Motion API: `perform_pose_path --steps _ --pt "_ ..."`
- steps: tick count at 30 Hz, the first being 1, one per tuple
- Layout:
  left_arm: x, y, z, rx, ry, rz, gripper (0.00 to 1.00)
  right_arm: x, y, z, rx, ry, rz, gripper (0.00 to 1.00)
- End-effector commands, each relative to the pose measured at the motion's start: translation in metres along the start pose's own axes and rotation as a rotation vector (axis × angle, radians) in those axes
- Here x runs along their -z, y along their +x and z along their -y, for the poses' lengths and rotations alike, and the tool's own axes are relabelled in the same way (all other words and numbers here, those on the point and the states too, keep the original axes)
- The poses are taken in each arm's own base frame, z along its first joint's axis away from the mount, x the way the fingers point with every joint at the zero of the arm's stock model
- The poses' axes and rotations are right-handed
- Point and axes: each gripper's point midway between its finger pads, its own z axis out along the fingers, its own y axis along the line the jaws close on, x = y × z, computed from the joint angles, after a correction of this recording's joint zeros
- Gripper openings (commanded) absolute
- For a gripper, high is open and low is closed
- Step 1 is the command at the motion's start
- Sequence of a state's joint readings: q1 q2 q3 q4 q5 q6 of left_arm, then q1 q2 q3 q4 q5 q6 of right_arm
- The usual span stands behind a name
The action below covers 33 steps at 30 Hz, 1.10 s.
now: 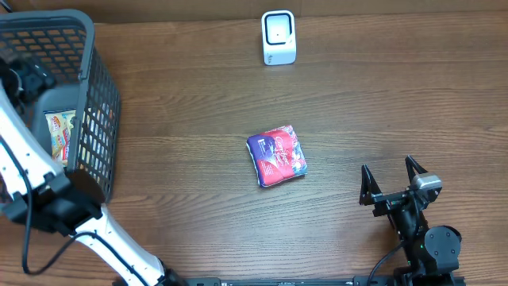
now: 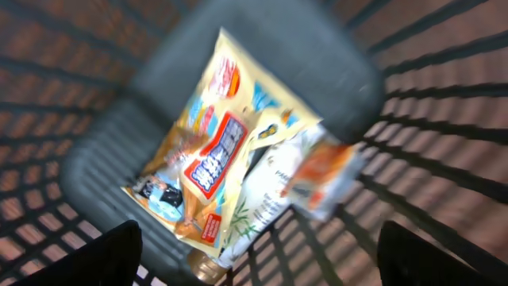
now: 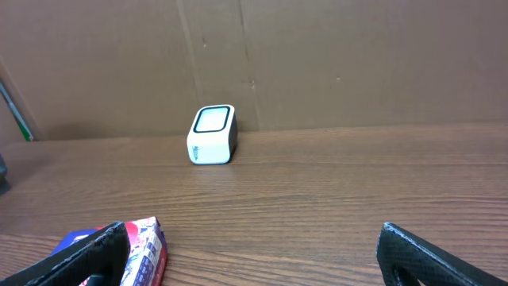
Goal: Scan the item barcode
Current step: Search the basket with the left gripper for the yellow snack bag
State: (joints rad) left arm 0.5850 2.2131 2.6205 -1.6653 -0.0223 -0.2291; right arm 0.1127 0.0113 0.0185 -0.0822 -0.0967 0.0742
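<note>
I judge the soft, light purple-and-red foil pouch (image 1: 276, 156), lying flat mid-table between the white box scanner (image 1: 279, 37) and my wide-open, empty right gripper (image 1: 388, 168), best pinched at an outer edge, while the left gripper (image 2: 266, 254) hangs open inside the grey mesh basket (image 1: 99, 119)

Left hand (image 2: 258, 256) fingers spread, right hand (image 1: 388, 176) fingers spread wide
</note>
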Motion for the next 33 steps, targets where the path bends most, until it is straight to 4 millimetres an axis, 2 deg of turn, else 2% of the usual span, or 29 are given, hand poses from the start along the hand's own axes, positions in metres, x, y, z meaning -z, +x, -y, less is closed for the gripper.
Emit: perform_pose_path --steps 1,2,4,5,6,8,11,16,19,21,24,25,30,33 --pt "-0.066 0.016 -0.011 -0.010 -0.076 -0.166 0.86 0.000 0.002 0.001 0.004 0.003 0.003 1.00" --pt "-0.076 0.020 -0.010 -0.012 -0.075 -0.191 0.84 0.000 0.002 0.001 0.004 0.003 0.003 1.00" --pt "-0.095 0.025 -0.010 -0.016 -0.079 -0.232 0.70 0.000 0.002 0.001 0.004 0.003 0.003 1.00" --pt "-0.101 0.027 -0.010 -0.020 -0.082 -0.242 0.66 0.000 0.002 0.001 0.004 0.003 0.003 1.00" --pt "-0.107 0.027 -0.010 -0.028 -0.081 -0.247 0.66 0.000 0.002 0.001 0.004 0.003 0.003 1.00" --pt "-0.118 0.027 -0.010 -0.030 -0.082 -0.251 0.73 0.000 0.002 0.001 0.004 0.003 0.003 1.00" --pt "-0.131 0.030 -0.010 -0.034 -0.083 -0.257 0.78 0.000 0.002 0.001 0.004 0.003 0.003 1.00" --pt "-0.158 0.053 -0.015 -0.040 -0.098 -0.334 0.80 0.000 0.002 0.001 0.004 0.003 0.003 1.00" --pt "-0.173 0.064 -0.017 -0.042 -0.105 -0.365 0.88 0.000 0.002 0.001 0.004 0.003 0.003 1.00" --pt "-0.181 0.069 -0.018 -0.053 -0.104 -0.371 1.00 0.000 0.002 0.001 0.004 0.003 0.003 1.00" --pt "-0.190 0.069 -0.018 -0.084 -0.096 -0.361 0.99 0.000 0.002 0.001 0.004 0.003 0.003 1.00" --pt "-0.191 0.067 -0.018 -0.085 -0.095 -0.354 0.94 0.000 0.002 0.001 0.004 0.003 0.003 1.00" --pt "-0.193 0.061 -0.017 -0.084 -0.094 -0.329 0.06 0.000 0.002 0.001 0.004 0.003 0.003 1.00" --pt "-0.192 0.061 -0.017 -0.084 -0.094 -0.330 0.04 0.000 0.002 0.001 0.004 0.003 0.003 1.00"
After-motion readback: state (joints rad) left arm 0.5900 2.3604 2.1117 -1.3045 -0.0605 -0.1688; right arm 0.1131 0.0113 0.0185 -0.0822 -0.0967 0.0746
